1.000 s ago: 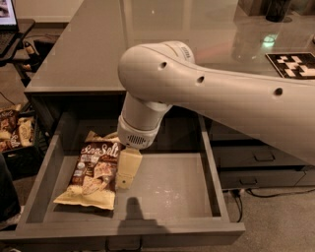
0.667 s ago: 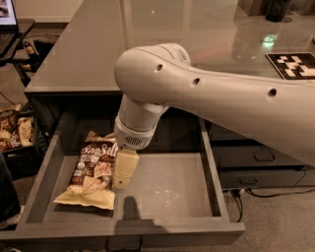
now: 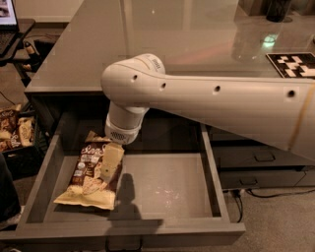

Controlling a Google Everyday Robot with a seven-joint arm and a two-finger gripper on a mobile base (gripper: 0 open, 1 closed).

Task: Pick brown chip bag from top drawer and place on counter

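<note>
The brown chip bag (image 3: 82, 170) lies flat on the floor of the open top drawer (image 3: 167, 189), in its left half, cream-yellow ends pointing front and back. My gripper (image 3: 111, 162) hangs from the white arm's wrist (image 3: 123, 125) and points down onto the right half of the bag, covering part of it. Whether it touches the bag does not show. The glossy grey counter (image 3: 162, 44) lies just behind and above the drawer. The arm reaches in from the right over the counter's front edge.
A black-and-white tag (image 3: 294, 64) and a dark object (image 3: 278, 9) sit on the counter at the far right. Narrower grey drawers (image 3: 261, 157) stand to the right. A black crate of small packets (image 3: 15, 132) sits on the floor at left, and a laptop desk (image 3: 10, 24) behind it.
The arm's wrist and gripper have shifted a little to the left, further over the chip bag. The bag has not moved.
</note>
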